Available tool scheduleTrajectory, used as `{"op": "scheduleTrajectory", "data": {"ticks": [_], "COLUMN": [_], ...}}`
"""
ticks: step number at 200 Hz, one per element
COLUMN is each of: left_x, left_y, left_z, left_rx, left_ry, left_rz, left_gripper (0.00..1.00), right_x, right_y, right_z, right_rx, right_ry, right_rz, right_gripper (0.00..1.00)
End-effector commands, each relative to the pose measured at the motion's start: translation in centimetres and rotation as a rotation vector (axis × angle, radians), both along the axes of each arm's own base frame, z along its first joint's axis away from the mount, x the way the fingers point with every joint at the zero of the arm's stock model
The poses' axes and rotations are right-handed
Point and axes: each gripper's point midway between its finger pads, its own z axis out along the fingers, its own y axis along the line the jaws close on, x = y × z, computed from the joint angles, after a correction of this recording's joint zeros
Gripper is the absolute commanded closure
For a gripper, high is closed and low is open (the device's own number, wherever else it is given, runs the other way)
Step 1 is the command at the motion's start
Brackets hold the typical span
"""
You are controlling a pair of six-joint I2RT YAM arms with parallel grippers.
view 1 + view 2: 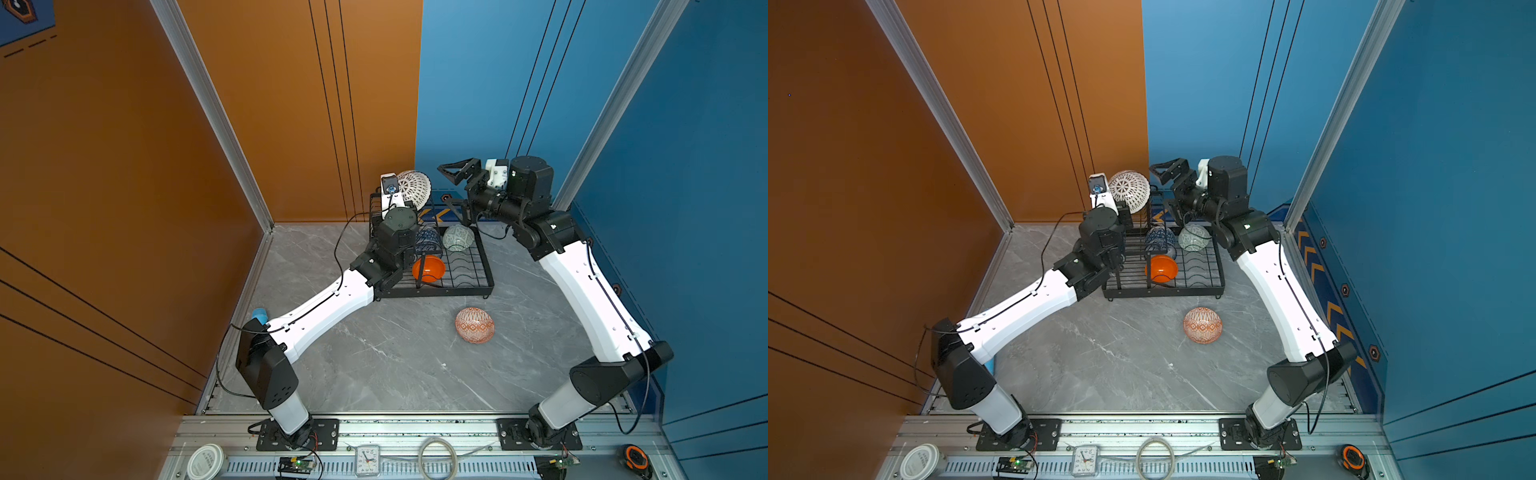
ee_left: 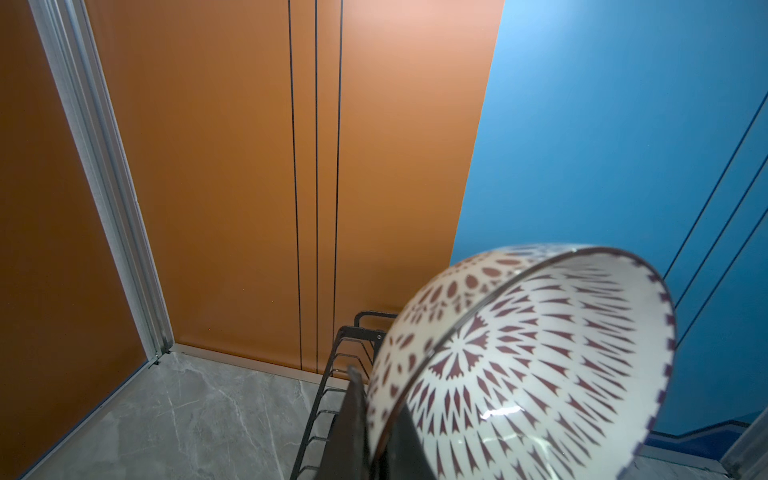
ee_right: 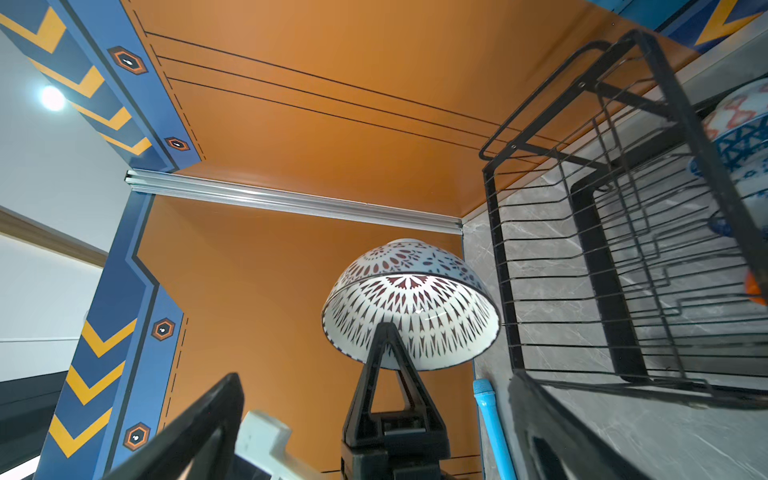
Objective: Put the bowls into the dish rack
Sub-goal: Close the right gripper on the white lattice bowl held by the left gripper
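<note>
My left gripper (image 1: 406, 203) is shut on the rim of the white-maroon lattice bowl (image 1: 414, 189), held on edge high over the back left of the black wire dish rack (image 1: 486, 266). In the left wrist view the fingers (image 2: 353, 415) pinch the bowl's wall (image 2: 519, 365). My right gripper (image 1: 448, 185) hangs open and holds nothing, above the rack's back right. In the rack's base sit a blue geometric bowl (image 1: 428, 243), a pale green bowl (image 1: 458, 237) and a plain orange bowl (image 1: 430, 268). An orange-white diamond bowl (image 1: 474, 325) sits mouth up on the table in front of the rack.
A light-blue cylinder (image 1: 259, 314) lies by the left wall behind my left arm. Orange and blue walls close in the back and sides. On the front rail lie a white lid (image 1: 205, 460), a small clock (image 1: 367, 460), a ring of tubing (image 1: 437, 457) and a tape measure (image 1: 636, 457).
</note>
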Motion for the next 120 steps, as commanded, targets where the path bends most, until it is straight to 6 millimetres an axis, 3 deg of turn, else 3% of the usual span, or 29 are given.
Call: {"op": "scheduleTrajectory", "data": {"ticks": [1,41,120], "left_x": [-1.5,-1.7,-2.4], "left_y": [1.8,1.7,0.8], "left_z": [2.9,2.1,1.7], "left_rx": [-0.061,-0.046,-0.032], "left_ry": [-0.085,-0.075,-0.076], "left_rz": [0.040,0.024,-0.039], "left_gripper": [1.00,1.00,1.00], "right_x": [0.5,1.6,3.2], "right_y": [1.1,3.7,5.3], "right_z": [2.2,1.4,0.1], "right_rx": [0.075,0.125,0.159], "right_ry": [-0.037,0.001,0.045], "right_rz": [-0.007,0.024,0.016], "right_gripper": [0.00,0.05,0.35]}}
